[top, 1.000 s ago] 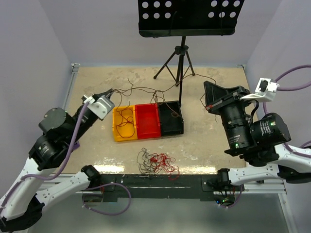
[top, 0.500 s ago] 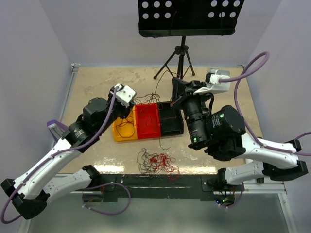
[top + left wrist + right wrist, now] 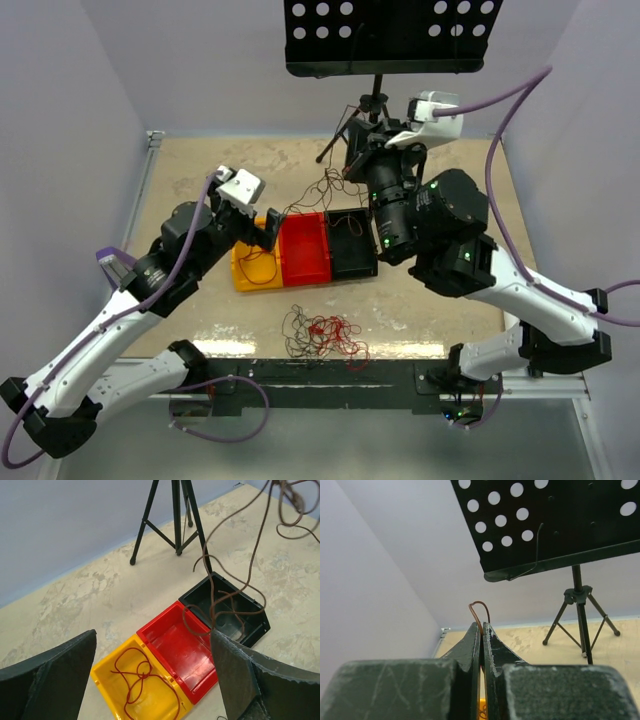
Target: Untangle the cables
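Several cables (image 3: pixel 322 335) | red-and-dark curly tangle | brown strand (image 3: pixel 479 602) pinched by right fingers (image 3: pixel 470 649)

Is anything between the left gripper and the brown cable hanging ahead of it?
Nothing visible does. The open left gripper faces the brown cable, which hangs in open air and trails into the black bin.

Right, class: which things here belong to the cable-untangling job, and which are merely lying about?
Job: cable tangle; brown cable, pinched by right gripper; coiled cable in yellow bin; likely red bin and black bin too.
Lying about: music stand.
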You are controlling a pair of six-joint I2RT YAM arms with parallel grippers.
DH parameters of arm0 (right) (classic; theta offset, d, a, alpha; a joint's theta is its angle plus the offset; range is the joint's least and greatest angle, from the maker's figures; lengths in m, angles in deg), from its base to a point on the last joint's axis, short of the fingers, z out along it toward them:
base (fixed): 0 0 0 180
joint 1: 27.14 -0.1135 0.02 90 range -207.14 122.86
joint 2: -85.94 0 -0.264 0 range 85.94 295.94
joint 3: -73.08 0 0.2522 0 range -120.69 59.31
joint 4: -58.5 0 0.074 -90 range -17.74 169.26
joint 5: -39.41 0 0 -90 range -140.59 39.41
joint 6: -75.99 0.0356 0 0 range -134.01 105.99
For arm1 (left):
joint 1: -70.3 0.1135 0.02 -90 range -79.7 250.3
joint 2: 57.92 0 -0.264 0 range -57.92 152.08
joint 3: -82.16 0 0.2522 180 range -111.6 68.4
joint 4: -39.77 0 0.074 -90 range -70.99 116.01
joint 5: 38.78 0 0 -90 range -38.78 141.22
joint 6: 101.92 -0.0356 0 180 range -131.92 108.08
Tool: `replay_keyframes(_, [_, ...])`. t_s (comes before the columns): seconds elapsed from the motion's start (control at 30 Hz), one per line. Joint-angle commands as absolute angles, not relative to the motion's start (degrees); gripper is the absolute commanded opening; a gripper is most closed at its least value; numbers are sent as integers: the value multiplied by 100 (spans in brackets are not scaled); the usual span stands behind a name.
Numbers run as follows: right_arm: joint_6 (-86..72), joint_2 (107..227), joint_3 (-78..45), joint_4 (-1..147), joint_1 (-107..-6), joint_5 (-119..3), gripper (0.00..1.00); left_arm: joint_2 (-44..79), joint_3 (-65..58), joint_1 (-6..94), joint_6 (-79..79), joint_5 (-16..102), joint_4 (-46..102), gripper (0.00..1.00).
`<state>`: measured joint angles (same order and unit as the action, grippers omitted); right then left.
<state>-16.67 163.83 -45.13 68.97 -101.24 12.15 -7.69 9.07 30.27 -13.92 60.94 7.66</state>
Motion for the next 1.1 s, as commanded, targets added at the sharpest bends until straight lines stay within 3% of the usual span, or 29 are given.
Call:
replay_keyframes(0.0, [-1533, 16513, -4756, 7217, -10070, 847, 0, -1046, 671, 3102, -1069, 5994, 519, 100])
replay_keyframes(0.13, [-1515, 16601, -4756, 7349, -10035, 795, 0, -1134, 468, 3102, -1166, 5335, 141, 100])
replay_keyframes(0.33, [-1498, 16759, -4993, 7392, -10000, 663, 0, -1152, 601, 3102, -1396, 5677, 359, 100])
replay_keyframes(0.57, [-1445, 16952, -5134, 7516, -10000, 540, 0, -845, 161, 3084, -402, 3471, 429, 100])
replay_keyframes(0.83, [-1129, 16926, -5073, 7551, -10000, 390, 0, -791, 371, 3084, -1462, 4568, 869, 98])
replay_keyframes(1.07, [-1190, 16900, -5265, 7621, -10000, 346, 0, -993, 1416, 3093, -2229, 3707, 719, 99])
